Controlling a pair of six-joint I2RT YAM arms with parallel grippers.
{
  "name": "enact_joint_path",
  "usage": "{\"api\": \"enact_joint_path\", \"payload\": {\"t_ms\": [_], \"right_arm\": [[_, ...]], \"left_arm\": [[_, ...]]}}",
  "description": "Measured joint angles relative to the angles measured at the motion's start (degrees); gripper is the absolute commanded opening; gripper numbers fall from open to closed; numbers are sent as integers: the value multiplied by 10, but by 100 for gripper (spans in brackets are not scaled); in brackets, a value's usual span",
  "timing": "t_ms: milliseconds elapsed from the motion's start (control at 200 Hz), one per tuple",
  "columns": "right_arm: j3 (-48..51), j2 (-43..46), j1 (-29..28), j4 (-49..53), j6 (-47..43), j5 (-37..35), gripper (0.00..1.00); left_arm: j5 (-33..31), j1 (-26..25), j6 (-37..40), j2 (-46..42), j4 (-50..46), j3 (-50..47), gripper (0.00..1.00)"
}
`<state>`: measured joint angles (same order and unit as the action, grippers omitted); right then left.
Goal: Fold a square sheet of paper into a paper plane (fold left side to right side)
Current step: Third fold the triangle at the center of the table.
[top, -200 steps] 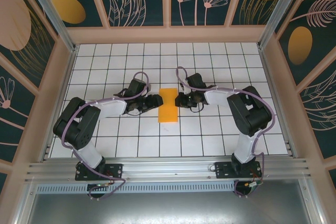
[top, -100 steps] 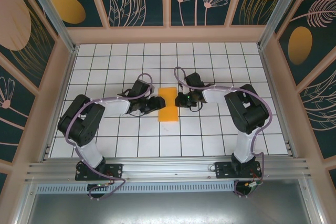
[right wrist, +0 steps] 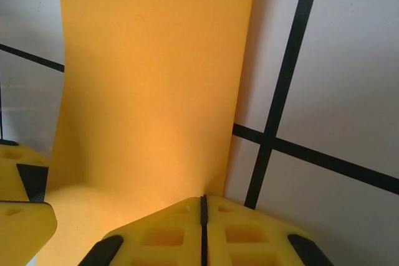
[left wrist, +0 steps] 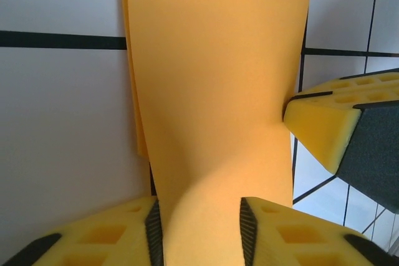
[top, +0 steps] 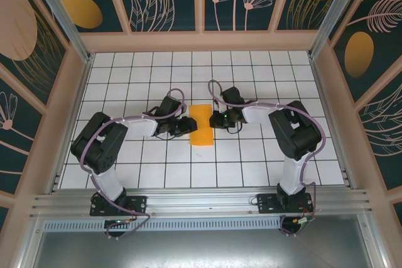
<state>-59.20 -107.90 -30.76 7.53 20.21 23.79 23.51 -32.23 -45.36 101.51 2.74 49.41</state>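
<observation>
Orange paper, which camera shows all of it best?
The top external view: the orange paper shows from end to end there, as a full rectangle. In both wrist views it is a close-up strip that runs off the frame.

Bright, even overhead light; soft shadows on the paper (left wrist: 212, 91); sharp wrist close-ups.

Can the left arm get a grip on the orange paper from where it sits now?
Probably yes. The left tool is open with the paper humped up between its jaws, nothing else in that gap. The right tool is shut at the paper's opposite edge, clear of the left one.
</observation>
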Motion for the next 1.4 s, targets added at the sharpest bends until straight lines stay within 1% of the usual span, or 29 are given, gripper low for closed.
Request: {"api": "enact_joint_path", "payload": {"t_ms": [50, 75, 145, 180, 255, 310, 415, 525, 641, 726, 816, 846, 921, 1061, 1251, 1331, 1401], "right_arm": [[1, 1, -1, -2, -1, -2, 15], [2, 2, -1, -2, -2, -3, 21], [12, 12, -2, -16, -6, -11, 31], [21, 23, -3, -23, -9, -19, 38], [50, 57, -3, -42, -17, -41, 51], [78, 98, -2, -56, -21, -60, 59], [129, 189, -5, -88, -41, -90, 65], [185, 284, -30, -135, -55, -122, 68], [251, 344, -85, -180, -68, -153, 69], [311, 369, -148, -224, -99, -196, 70], [377, 382, -243, -283, -159, -250, 71], [387, 382, -261, -295, -173, -261, 71], [399, 369, -285, -322, -212, -294, 71], [383, 294, -309, -379, -283, -361, 72], [347, 209, -319, -417, -341, -400, 71], [330, 185, -319, -425, -358, -409, 70], [315, 164, -319, -434, -368, -414, 63]], "left_arm": [[-1, 0, 1, 0, 0, 0, 24], [-1, 0, -3, 0, 0, 0, 21], [-1, 0, -7, -2, 0, 0, 13], [-1, 0, -10, -3, 2, -1, 10], [0, 0, -19, -8, 8, -5, 7], [1, 0, -29, -13, 16, -9, 5], [4, 0, -44, -17, 33, -16, 1], [10, 0, -59, -18, 48, -23, 0], [17, 0, -70, -18, 60, -26, 0], [20, 0, -75, -18, 66, -28, 0], [22, 0, -78, -18, 69, -28, 0], [22, 0, -79, -18, 70, -28, 0], [23, 0, -79, -18, 70, -28, 0], [29, 0, -79, -18, 71, -28, 0], [31, 0, -79, -28, 71, -29, 0], [31, 0, -79, -32, 71, -29, 0], [31, 0, -79, -32, 71, -29, 0]]}}
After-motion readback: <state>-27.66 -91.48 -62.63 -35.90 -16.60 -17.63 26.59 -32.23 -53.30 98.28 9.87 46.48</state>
